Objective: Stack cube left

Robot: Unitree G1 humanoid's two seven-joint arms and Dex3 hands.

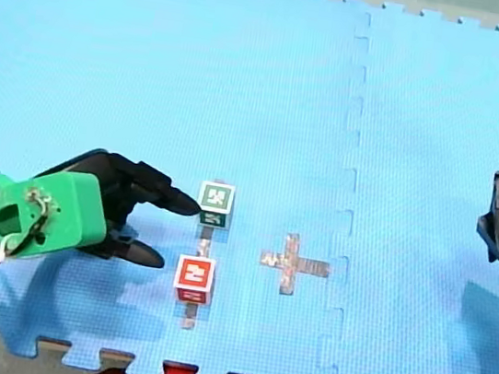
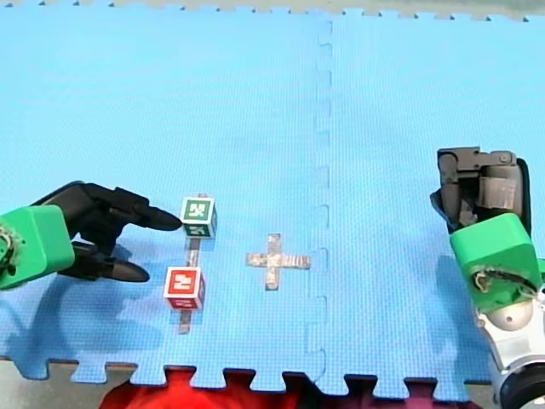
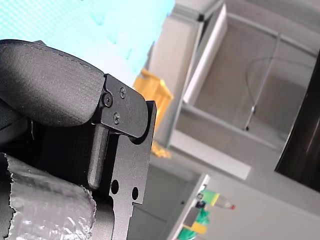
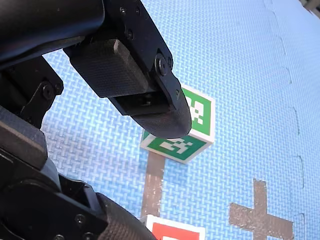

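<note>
Red cube [image 1: 194,275] lies nearest on the blue foam mat [image 1: 155,62]. The left hand [image 1: 121,206], released and empty, extends low from the left, one fingertip [image 1: 187,204] just beside the green cube [image 1: 216,199] beyond. The right hand [image 2: 473,187] is at the mat's right side, its state indeterminable.

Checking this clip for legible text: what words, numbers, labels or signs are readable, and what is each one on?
No readable words or numbers anywhere.
On the small green cube: a white block-pattern marker, no letters.
On the small red cube: a white block-pattern marker, no letters.
On the blue foam mat: a silver tape cross, unlettered.
</note>
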